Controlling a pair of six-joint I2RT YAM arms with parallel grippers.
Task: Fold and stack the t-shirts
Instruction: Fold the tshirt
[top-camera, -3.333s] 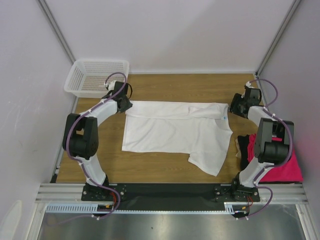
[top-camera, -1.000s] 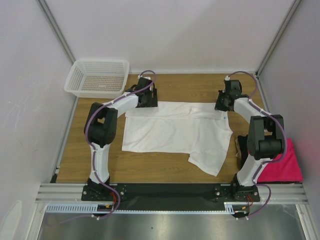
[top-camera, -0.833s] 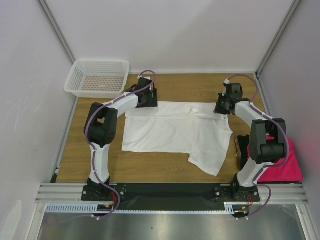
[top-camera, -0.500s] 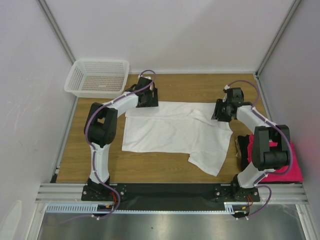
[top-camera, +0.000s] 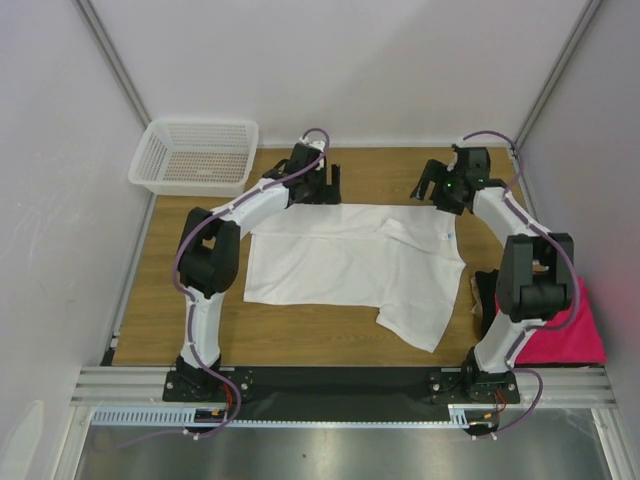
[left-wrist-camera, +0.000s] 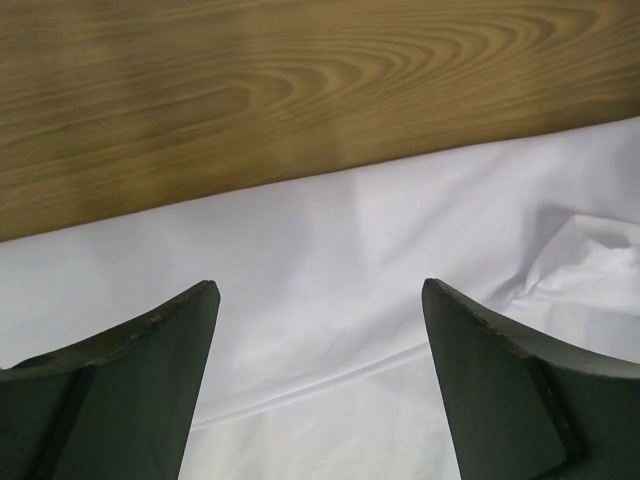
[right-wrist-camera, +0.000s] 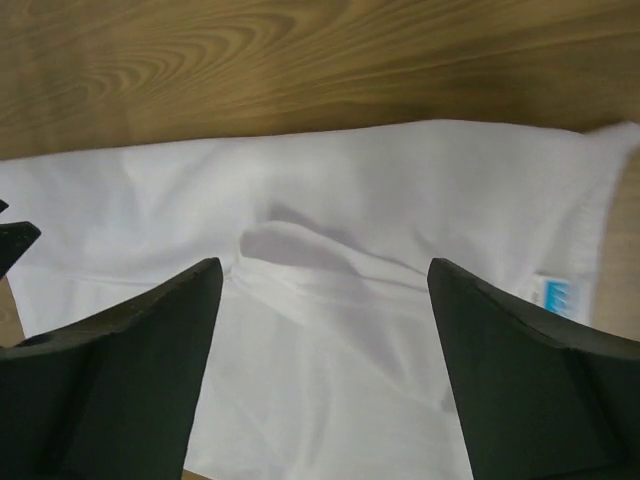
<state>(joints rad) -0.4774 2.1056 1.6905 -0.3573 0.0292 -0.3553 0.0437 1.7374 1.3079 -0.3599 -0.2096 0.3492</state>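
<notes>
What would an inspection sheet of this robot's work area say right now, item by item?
Surface: wooden table, mostly bare around the spread shirt.
Job's things: white t-shirt lies flat mid-table with a blue-white tag near its right edge; pink t-shirt and black t-shirt are bunched at the near right.
Clutter: white mesh basket at the far left corner.
Fingers: left fingers and right fingers are open, holding nothing, above the white shirt's far edge.
Cables: purple cables loop along both arms.
Surroundings: plain white walls; metal rail at the near edge.
</notes>
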